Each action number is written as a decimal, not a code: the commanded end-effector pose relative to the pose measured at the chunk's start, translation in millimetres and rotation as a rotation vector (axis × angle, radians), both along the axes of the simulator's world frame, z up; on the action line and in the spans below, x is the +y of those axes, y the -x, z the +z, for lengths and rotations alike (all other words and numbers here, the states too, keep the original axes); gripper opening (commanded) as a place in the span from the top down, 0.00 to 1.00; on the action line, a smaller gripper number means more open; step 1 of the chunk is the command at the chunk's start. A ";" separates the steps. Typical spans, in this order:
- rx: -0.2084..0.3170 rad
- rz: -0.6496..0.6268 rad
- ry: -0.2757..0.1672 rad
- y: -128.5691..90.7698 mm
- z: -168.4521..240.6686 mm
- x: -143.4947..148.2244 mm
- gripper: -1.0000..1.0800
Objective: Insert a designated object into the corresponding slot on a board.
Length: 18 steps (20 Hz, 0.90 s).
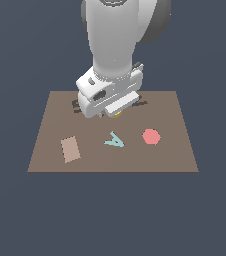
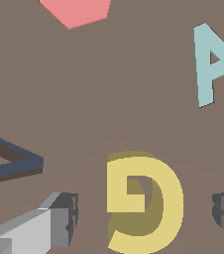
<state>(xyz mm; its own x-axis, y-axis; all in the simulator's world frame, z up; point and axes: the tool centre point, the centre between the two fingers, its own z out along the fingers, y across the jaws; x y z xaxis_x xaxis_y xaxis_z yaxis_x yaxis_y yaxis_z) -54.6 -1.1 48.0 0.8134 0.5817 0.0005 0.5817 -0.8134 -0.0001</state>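
The gripper (image 2: 143, 218) stands wide open — its fingers (image 2: 62, 218) flank the yellow G (image 2: 146, 201) without touching it — which lies flat on the board (image 1: 175, 150).

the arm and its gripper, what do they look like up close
The arm is a thick, rounded, glossy white column with a grey joint. A boxy white hand with a dark slot ends in the gripper: pale grey fingers tipped with dark ridged pads. No cables or markings are visible.
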 end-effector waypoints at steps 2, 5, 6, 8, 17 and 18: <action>0.001 0.002 0.000 0.4 -9.5 -0.1 0.04; 0.000 0.003 0.000 0.6 -16.7 -0.3 0.04; 0.000 0.004 0.000 0.7 -17.7 0.0 0.04; 0.000 0.004 0.000 0.7 -18.1 -0.1 1.00; 0.000 0.004 0.000 0.7 -18.1 -0.1 1.00; 0.000 0.003 0.001 0.6 -17.6 -0.7 1.00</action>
<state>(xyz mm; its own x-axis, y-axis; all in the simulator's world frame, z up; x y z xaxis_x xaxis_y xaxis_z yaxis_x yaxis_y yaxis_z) -55.3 -1.7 30.5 0.8115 0.5844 0.0001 0.5844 -0.8115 0.0006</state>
